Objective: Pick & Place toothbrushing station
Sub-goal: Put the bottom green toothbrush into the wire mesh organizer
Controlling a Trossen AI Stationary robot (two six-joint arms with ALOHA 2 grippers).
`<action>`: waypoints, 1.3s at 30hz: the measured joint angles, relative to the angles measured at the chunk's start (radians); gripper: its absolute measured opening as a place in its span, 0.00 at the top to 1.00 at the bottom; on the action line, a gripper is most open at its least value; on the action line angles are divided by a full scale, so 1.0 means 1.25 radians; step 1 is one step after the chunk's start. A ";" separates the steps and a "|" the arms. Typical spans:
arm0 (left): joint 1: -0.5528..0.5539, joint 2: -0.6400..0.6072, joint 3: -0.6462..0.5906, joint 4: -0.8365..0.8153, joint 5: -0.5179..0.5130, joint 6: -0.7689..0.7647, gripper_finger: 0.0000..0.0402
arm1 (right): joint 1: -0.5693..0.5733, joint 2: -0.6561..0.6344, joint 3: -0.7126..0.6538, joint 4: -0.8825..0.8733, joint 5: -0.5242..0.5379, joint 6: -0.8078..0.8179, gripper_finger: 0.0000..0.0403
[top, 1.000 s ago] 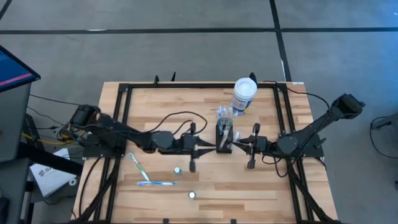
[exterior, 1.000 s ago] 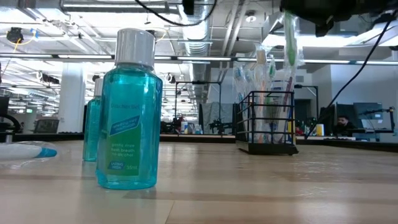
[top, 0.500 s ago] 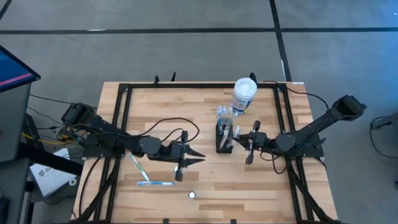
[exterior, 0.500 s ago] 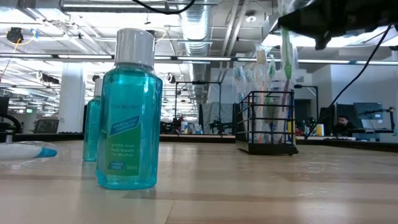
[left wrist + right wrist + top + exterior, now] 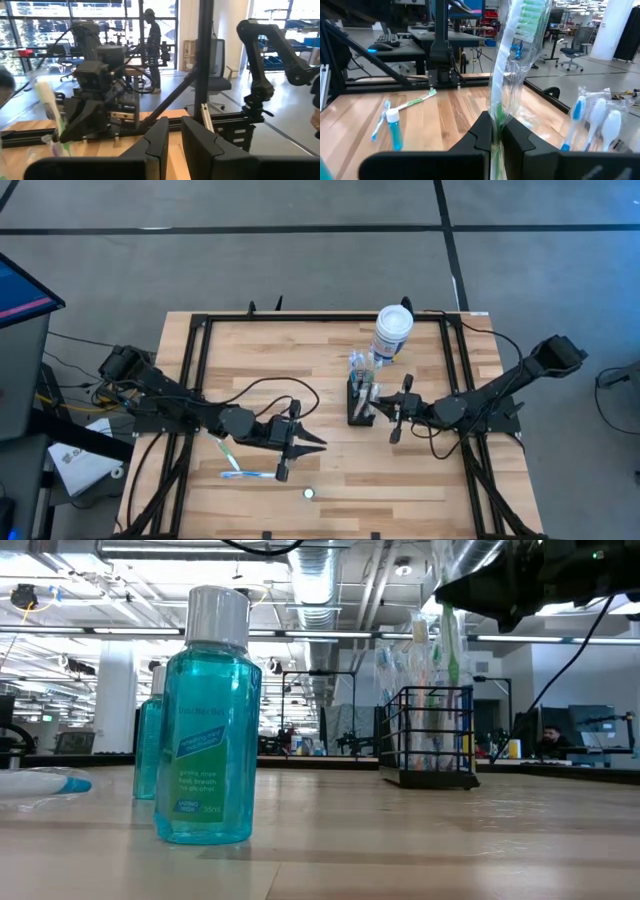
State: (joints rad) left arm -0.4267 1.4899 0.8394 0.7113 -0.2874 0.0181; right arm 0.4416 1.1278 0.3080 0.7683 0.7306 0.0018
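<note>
High view: the black caddy (image 5: 360,402) sits a bit right of the frame's center on the table (image 5: 330,350), packed with wrapped toothbrushes, and the white canister (image 5: 392,332) stands just above and to the right of it. The right gripper (image 5: 381,409) is right beside the caddy's right edge, clenched on a green toothbrush (image 5: 512,55) still in its clear wrapper; the right wrist view shows the handle pinched between the two fingers (image 5: 482,132), bristles sticking up. In the low view that same brush (image 5: 447,635) hangs over the caddy (image 5: 428,736), tip down among the other brushes, though you can't tell if it's touching anything. The left gripper (image 5: 318,441) is off to the lower left of the caddy, well apart from it, hovering over bare wood. Its fingers are nearly together with a thin gap and nothing between them, as the left wrist view shows. Two loose toothbrushes (image 5: 234,461) lie in the lower left part of the table. Low view also has a teal mouthwash bottle (image 5: 207,720) up close on the left.
</note>
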 joint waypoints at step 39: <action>-0.058 0.001 -0.002 -0.032 0.000 0.000 0.88 | -0.005 0.057 -0.009 -0.005 -0.001 0.045 0.97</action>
State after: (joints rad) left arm -0.4992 1.4914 0.8375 0.6716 -0.2871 0.0177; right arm 0.4359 1.1995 0.2964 0.7623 0.7292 0.0579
